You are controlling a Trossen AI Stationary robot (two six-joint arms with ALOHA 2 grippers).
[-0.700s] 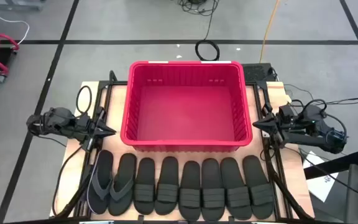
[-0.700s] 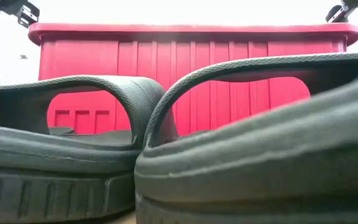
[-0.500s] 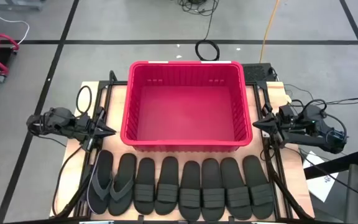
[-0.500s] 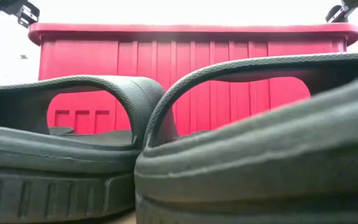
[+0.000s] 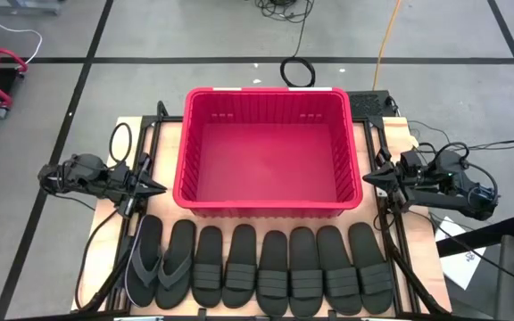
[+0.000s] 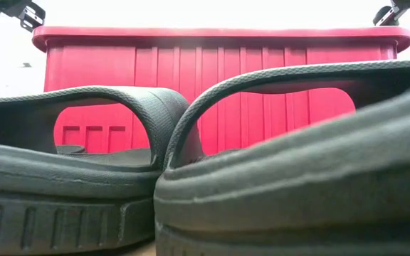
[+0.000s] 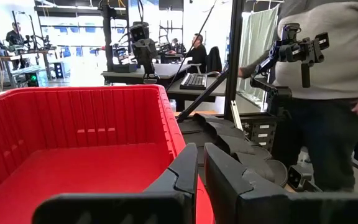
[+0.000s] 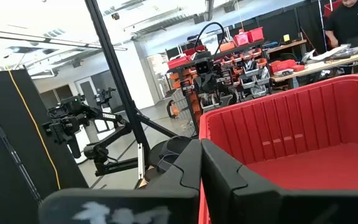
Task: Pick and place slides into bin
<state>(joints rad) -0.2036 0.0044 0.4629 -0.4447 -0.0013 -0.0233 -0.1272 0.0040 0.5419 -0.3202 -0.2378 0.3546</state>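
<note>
The red bin stands empty at the table's middle; it also shows in the low view and both wrist views. Several black slides and two dark grey flip-flops lie flat in a row along the near edge, soles down. My left gripper is shut and empty at the bin's left side, above the table. My right gripper is shut and empty at the bin's right side.
Two slides fill the low view's foreground. Black frame rails run along both sides of the bin. Cables lie on the floor beyond the table. A person stands beyond the table in the left wrist view.
</note>
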